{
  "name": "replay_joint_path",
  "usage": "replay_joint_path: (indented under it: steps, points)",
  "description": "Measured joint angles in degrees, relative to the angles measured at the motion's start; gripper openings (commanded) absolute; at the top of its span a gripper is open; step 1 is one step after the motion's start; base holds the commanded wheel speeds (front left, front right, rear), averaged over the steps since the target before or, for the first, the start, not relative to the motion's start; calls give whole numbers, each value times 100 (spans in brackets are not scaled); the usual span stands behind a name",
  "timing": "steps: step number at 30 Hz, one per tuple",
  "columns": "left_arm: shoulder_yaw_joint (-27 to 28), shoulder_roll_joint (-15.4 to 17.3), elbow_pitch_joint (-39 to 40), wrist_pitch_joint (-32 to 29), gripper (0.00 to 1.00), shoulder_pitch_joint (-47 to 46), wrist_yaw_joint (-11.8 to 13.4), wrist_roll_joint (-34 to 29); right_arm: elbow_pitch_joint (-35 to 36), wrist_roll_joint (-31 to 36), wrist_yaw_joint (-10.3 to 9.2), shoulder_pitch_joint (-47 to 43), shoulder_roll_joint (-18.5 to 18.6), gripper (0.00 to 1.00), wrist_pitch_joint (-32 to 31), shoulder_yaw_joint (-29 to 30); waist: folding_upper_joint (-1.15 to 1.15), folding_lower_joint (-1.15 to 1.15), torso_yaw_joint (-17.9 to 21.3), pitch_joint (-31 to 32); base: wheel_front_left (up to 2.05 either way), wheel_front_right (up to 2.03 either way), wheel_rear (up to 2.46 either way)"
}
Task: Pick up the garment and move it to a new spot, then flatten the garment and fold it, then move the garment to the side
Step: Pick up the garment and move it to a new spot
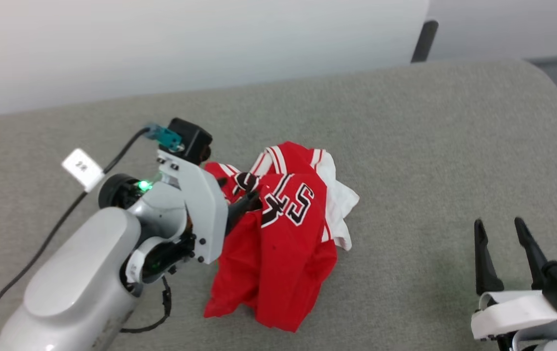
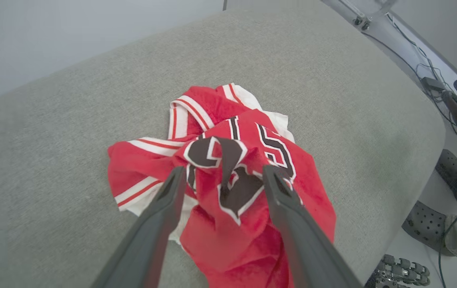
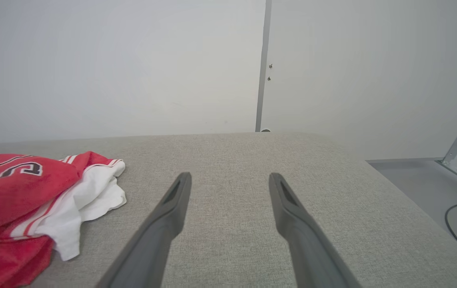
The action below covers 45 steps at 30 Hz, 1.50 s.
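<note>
Obs. The jersey (image 1: 283,243) lies in a crumpled heap on the grey padded surface (image 1: 405,122), about in the middle and well in from every edge. The red body is bunched up, one white sleeve spills out toward the robot's right, and the black lettering sits twisted on top.

The left gripper (image 1: 245,201) hovers above the heap from the left with its jaws spread wide. In the left wrist view a raised fold carrying the lettering appears between the two fingers (image 2: 164,208). Neither finger presses it, so nothing is held. Judged: the heap lies under its own weight, neither flattened nor folded, so the spreading step is not yet done.

The right gripper (image 1: 505,229) sits low at the robot's right, wide open and empty, over bare padding and well apart from the jersey. It is probably kept there to stay clear of the left arm's work. It also faces the white-sleeve side, handy for taking that edge when the cloth gets pulled flat.
</note>
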State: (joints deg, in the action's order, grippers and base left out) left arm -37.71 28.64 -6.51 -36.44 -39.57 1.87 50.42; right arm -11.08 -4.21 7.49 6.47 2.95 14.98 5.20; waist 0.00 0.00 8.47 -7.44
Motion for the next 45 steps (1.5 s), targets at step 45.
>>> replay_joint_path:
  steps: [45]
  points:
    - [2791, 287, 53, 5144, 100, 3787, -227, -1011, 402, 280, 0, -981, 112, 100, 14, 399, 0, 0, -1046, 1314, 0, 0, 0]
